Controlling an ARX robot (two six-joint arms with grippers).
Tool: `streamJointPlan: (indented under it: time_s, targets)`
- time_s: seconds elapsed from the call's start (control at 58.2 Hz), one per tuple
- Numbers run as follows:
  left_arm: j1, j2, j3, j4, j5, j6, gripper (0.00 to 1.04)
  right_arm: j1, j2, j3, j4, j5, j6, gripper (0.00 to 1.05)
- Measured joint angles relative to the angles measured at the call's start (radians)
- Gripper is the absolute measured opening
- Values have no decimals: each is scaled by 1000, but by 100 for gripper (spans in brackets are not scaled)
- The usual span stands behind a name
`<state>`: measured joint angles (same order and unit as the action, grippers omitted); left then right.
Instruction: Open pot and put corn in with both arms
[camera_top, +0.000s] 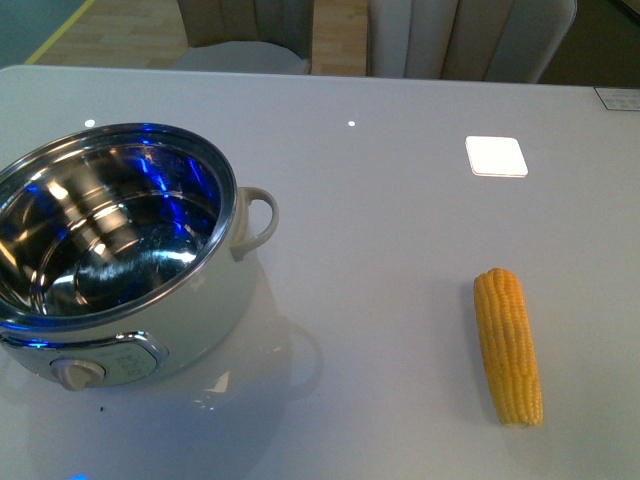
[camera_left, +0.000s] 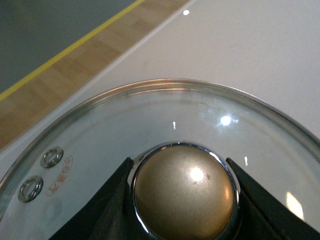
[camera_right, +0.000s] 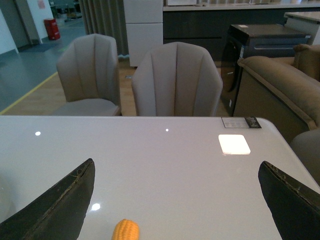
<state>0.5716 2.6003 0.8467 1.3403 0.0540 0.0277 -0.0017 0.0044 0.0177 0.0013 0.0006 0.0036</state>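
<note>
The pale pot (camera_top: 205, 310) stands uncovered at the left of the white table, its shiny steel inside showing, loop handle to the right and beige dial at the front. The yellow corn (camera_top: 508, 345) lies lengthwise at the right, well apart from the pot. Neither arm shows in the front view. In the left wrist view my left gripper (camera_left: 183, 192) is shut on the beige knob of the glass lid (camera_left: 150, 120), held over the table's edge. My right gripper (camera_right: 175, 200) is open above the table, with the corn's tip (camera_right: 125, 230) low in its view.
A bright square light patch (camera_top: 496, 156) lies on the table behind the corn. Grey chairs (camera_right: 176, 80) stand along the far edge, with a sofa (camera_right: 280, 85) beyond at the right. A wooden floor with a yellow line (camera_left: 65, 50) runs past the table's far edge.
</note>
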Motion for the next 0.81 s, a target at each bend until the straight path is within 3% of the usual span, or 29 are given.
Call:
streamJointPlan:
  time_s: [0.172,0.704,0.807]
  targets:
    - [-55,11,86,-18,23,-25,45,0,0,0,0,-2,0,96]
    - [-43,119,170,15,-24,-9,45,0,0,0,0,0,0,96]
    - [-40,117,166,16,-22,-15,61,0,0,0,0,-1,0,96]
